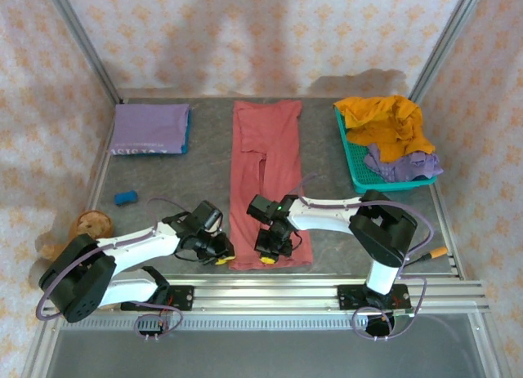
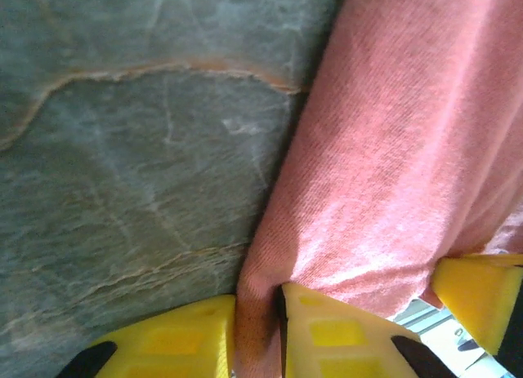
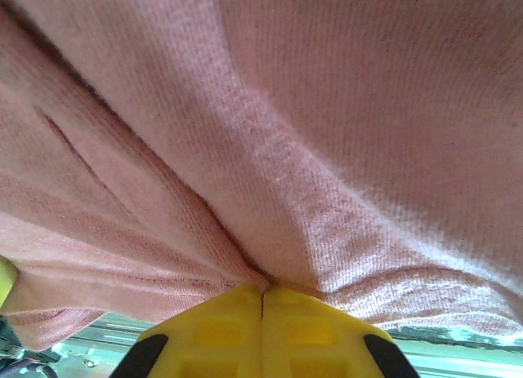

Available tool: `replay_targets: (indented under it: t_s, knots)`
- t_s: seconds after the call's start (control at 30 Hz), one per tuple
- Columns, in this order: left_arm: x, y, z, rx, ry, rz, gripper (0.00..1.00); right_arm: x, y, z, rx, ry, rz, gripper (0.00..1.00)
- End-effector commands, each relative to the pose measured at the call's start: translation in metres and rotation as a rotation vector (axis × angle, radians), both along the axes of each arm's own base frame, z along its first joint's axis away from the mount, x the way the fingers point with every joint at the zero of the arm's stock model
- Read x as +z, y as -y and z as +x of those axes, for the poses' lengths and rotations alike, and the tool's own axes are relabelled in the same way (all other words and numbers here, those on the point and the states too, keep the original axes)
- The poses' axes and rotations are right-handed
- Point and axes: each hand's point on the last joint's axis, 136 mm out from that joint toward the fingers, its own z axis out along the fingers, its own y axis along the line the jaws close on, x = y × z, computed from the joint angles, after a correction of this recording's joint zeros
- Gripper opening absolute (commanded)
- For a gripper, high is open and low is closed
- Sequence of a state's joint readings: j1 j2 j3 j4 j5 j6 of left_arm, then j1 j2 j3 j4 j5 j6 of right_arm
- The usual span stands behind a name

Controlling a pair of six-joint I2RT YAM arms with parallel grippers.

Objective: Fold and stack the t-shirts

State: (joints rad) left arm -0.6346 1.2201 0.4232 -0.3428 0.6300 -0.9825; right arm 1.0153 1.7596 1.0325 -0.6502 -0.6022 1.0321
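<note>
Lying lengthwise on the grey stone-patterned table (image 1: 196, 162), the dusty red cloth t-shirt (image 1: 265, 166) is being pinched along its near hem by the left gripper (image 1: 219, 251) and the right gripper (image 1: 268, 255), probably so it can be folded away from the arms. On the left wrist camera, the left gripper (image 2: 260, 317) is squeezing the hem's left corner between nearly closed fingers. On the right wrist camera, the right gripper (image 3: 263, 300) is clamping fully closed on cloth gathered mid-hem.
</note>
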Motion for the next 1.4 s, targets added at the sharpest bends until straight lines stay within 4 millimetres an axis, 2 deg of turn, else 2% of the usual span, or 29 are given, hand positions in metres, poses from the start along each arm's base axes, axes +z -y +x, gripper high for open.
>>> replay_targets:
  t_s: [0.0, 0.13, 0.27, 0.4, 0.5, 0.6, 0.67, 0.83, 0.9, 1.07, 1.37]
  knots:
    - [-0.007, 0.005, 0.0, -0.009, 0.015, -0.005, 0.12, 0.012, 0.008, 0.006, 0.013, 0.058, 0.0, 0.08]
    - [-0.005, 0.006, 0.001, -0.02, 0.015, 0.003, 0.04, 0.039, 0.025, 0.013, 0.021, 0.148, -0.025, 0.24]
    - [-0.003, 0.007, 0.003, -0.029, 0.015, 0.006, 0.02, 0.055, 0.062, 0.019, -0.027, 0.199, -0.071, 0.29]
    - [0.0, 0.008, 0.005, -0.033, 0.012, 0.015, 0.01, 0.047, 0.113, 0.014, -0.078, 0.187, -0.156, 0.3]
    - [0.002, 0.007, 0.005, -0.034, 0.009, 0.023, 0.01, 0.035, 0.133, 0.006, -0.115, 0.16, -0.162, 0.31]
    - [0.002, 0.005, 0.003, -0.04, 0.005, 0.035, 0.0, 0.026, 0.139, 0.001, -0.14, 0.149, -0.148, 0.36]
    - [0.003, 0.004, 0.003, -0.04, 0.003, 0.038, 0.0, 0.02, 0.137, -0.001, -0.155, 0.143, -0.123, 0.37]
    - [0.003, 0.0, 0.0, -0.042, -0.003, 0.054, 0.0, 0.006, 0.139, -0.006, -0.155, 0.114, -0.134, 0.38]
    - [0.005, 0.0, 0.0, -0.04, 0.001, 0.054, 0.0, 0.002, 0.144, -0.005, -0.146, 0.123, -0.158, 0.38]
    - [0.007, -0.001, 0.001, -0.035, 0.006, 0.058, 0.0, 0.0, 0.135, 0.003, -0.143, 0.154, -0.125, 0.38]
    - [0.012, 0.0, 0.003, -0.032, 0.012, 0.058, 0.0, -0.01, 0.134, 0.014, -0.074, 0.151, -0.166, 0.29]
